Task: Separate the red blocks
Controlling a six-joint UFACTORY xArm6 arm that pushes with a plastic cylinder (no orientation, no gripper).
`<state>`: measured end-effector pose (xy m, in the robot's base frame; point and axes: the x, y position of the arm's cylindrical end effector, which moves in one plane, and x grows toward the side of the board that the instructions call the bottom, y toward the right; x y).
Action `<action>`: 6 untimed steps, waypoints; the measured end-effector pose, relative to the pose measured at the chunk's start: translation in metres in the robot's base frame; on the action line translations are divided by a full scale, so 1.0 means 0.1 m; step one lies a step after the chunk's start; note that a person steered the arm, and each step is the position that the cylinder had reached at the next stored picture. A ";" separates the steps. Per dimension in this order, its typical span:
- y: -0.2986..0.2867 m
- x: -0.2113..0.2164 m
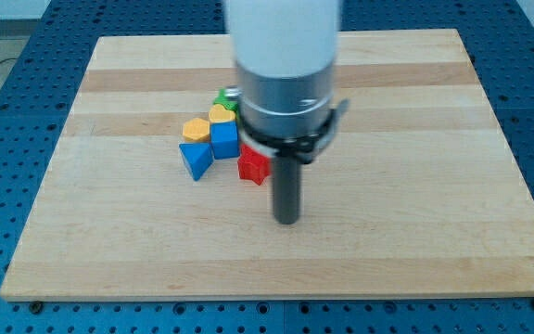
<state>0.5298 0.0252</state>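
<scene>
A red star-shaped block lies on the wooden board, at the right end of a cluster of blocks left of the board's middle. No second red block shows; the arm's body may hide one. My tip rests on the board below and to the right of the red star, a short gap from it. A blue cube touches the red star's upper left. A blue triangular block lies left of the cube.
A yellow pentagon-like block and a yellow heart-shaped block sit above the blue blocks. A green block peeks out at the cluster's top, partly hidden by the arm's body. Blue perforated table surrounds the board.
</scene>
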 end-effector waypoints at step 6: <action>-0.31 -0.57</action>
